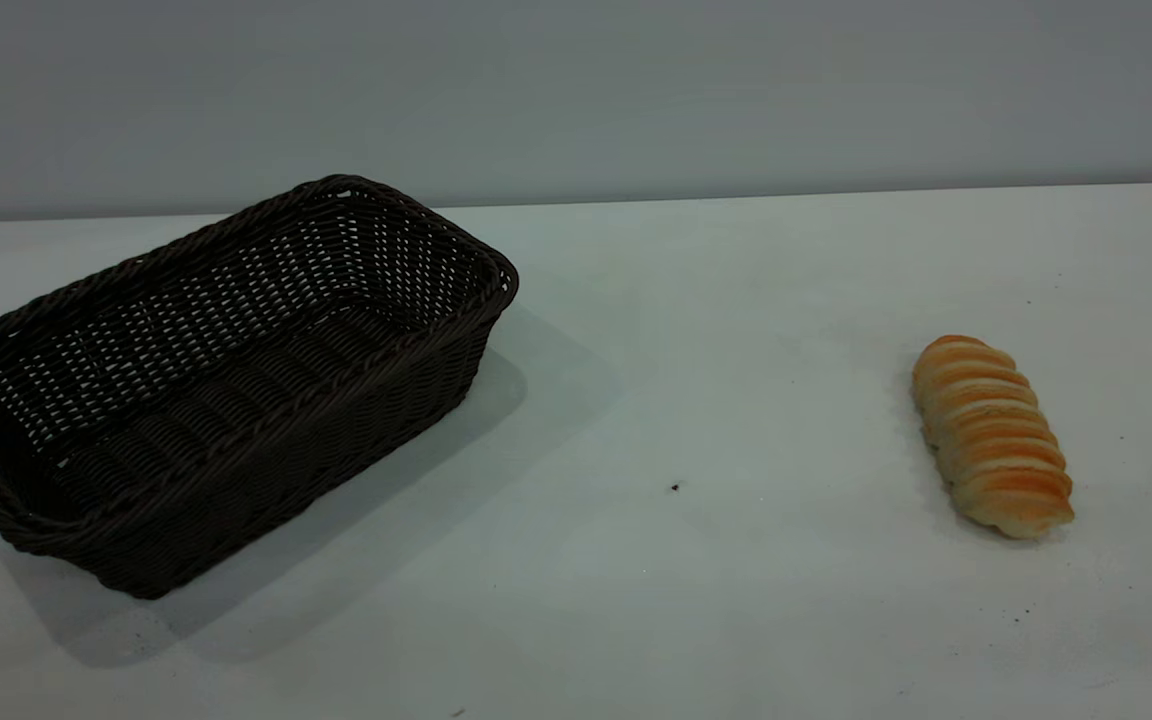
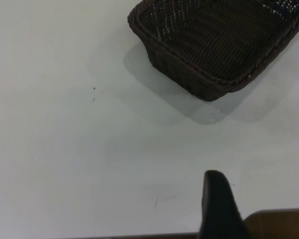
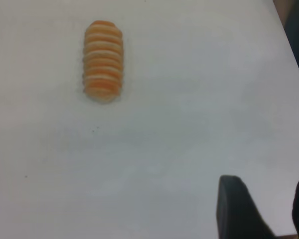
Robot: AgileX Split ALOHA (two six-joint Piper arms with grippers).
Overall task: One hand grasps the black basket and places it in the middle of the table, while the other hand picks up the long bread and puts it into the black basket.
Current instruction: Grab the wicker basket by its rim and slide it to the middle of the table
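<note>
The black basket [image 1: 216, 385], a large rectangular dark woven wicker container with braided rim, stands empty on the left part of the white-grey table [image 1: 696, 400], its long axis running diagonally from near-left to far-centre. Judged light and fairly stiff; the braided rim of a long side or an end wall offers the soundest hold.

The long bread [image 1: 994, 436], a small golden-orange ridged loaf, lies flat well apart on the right, its long axis running roughly near to far. Judged light and soft; best gripped across its middle, gently.

Left tool [image 2: 224, 211]: one dark finger visible, clear of the basket; spacing cannot be told. Right tool [image 3: 269, 211]: fingers apart, holding nothing, well short of the bread.
</note>
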